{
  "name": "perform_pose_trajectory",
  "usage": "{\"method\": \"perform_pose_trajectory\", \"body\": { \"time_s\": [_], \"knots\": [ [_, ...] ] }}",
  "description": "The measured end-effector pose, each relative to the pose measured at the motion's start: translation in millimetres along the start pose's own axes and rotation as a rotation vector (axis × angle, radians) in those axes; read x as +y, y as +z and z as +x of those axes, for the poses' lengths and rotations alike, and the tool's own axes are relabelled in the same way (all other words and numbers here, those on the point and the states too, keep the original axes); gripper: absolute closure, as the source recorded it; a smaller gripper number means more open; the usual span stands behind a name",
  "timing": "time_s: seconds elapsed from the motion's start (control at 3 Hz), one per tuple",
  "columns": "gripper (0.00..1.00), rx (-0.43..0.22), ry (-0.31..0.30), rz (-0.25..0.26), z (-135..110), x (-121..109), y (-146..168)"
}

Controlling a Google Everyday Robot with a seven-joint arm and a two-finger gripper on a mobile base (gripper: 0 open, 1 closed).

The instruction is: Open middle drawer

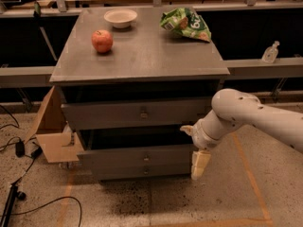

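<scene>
The grey cabinet has three stacked drawers. The middle drawer (118, 156) has a flat grey front with a small metal knob (146, 158), and a dark gap shows above it. The taller top drawer (109, 115) is above it and the lowest drawer front (123, 171) below. My gripper (193, 146) is at the right end of the middle drawer front, on the white arm (246, 115) that comes in from the right. Its cream fingers (200, 164) are spread apart and hold nothing. It is well right of the knob.
On the cabinet top (142, 60) are a red apple (102, 40), a white bowl (120, 17) and a green chip bag (185, 23). A cardboard box (52, 136) leans at the cabinet's left. Cables (19, 150) lie on the floor at left. A small bottle (270, 52) stands at right.
</scene>
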State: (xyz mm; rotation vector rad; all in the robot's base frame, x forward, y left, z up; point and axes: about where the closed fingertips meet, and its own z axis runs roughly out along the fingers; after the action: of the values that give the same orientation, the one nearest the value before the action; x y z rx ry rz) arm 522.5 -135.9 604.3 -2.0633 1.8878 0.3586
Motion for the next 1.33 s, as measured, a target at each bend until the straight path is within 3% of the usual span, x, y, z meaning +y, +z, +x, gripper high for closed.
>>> {"method": "perform_pose_trajectory", "body": {
  "time_s": [0.33, 0.67, 1.33],
  "knots": [
    [0.0, 0.021, -0.029, -0.028, 34.0, -14.6, 33.6],
    [0.0, 0.042, -0.06, -0.041, 53.2, -33.3, 71.7],
    [0.0, 0.044, -0.028, -0.041, 82.9, -62.2, 120.7]
  ]
}}
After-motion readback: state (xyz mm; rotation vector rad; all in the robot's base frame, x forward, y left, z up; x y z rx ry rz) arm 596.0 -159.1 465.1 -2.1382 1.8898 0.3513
